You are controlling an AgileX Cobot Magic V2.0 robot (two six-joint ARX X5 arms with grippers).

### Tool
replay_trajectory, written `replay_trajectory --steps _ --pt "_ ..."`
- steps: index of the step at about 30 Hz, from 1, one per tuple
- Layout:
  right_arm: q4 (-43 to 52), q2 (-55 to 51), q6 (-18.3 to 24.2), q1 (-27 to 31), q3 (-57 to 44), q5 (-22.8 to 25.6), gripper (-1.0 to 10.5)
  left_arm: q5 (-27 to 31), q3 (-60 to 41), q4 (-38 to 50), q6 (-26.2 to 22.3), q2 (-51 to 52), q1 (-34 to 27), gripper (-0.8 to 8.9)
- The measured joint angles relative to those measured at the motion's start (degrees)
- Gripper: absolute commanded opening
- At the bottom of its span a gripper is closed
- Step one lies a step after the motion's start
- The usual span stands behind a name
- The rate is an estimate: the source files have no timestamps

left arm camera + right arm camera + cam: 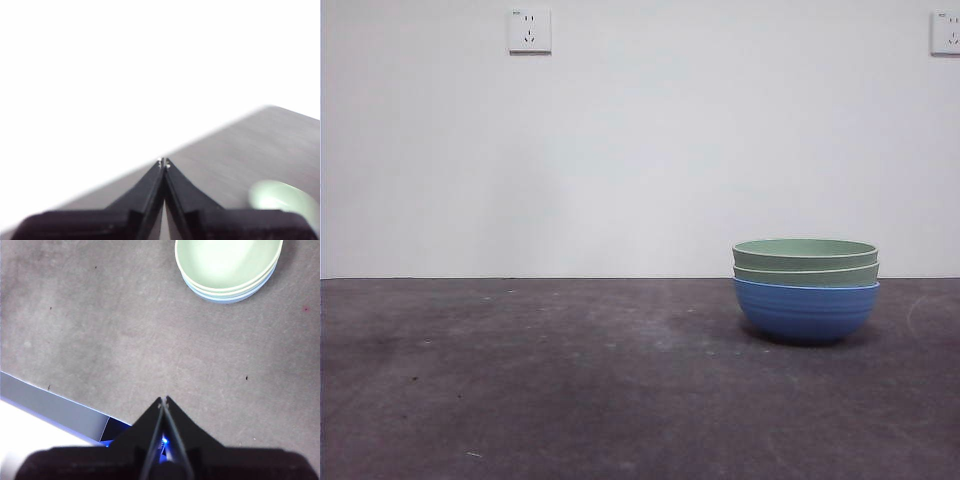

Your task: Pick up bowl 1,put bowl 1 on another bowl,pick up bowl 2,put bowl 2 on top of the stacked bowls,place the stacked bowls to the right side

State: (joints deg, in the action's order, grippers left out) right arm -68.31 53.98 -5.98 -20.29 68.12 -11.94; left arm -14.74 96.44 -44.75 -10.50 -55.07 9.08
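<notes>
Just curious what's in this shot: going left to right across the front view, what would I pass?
Left wall socket → stack of bowls, blue under two green, on the table → right wall socket.

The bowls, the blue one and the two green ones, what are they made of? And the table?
The blue bowl and the two green bowls look like matte plastic, maybe a fibre blend: thin rims, faint ribs, soft even color, no glassy shine. The table looks covered in a dull gray mat, scuffed and speckled, possibly rubber or felt.
</notes>
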Motion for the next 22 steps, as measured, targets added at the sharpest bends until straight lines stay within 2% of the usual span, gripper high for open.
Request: replay_trajectory --steps 4,7,11,16,22 --pt "0.0 0.0 0.0 0.0 0.0 0.0 0.0 0.7 -14.9 11.3 0.0 10.1 -6.3 -0.04" --pt "0.0 0.0 0.0 0.0 0.0 0.0 0.0 3.3 -27.0 19.7 0.0 17.1 -9.4 -0.04" --pt "0.0 0.0 0.0 0.0 0.0 0.0 0.0 4.0 -43.6 29.7 0.3 25.8 -12.5 -0.04" --pt "0.0 0.0 0.0 0.0 0.0 0.0 0.0 4.1 -61.0 34.8 2.3 34.9 -14.2 -0.04" --pt "0.0 0.0 0.0 0.0 0.0 0.0 0.0 4.1 -74.0 36.7 3.0 41.7 -14.6 -0.04"
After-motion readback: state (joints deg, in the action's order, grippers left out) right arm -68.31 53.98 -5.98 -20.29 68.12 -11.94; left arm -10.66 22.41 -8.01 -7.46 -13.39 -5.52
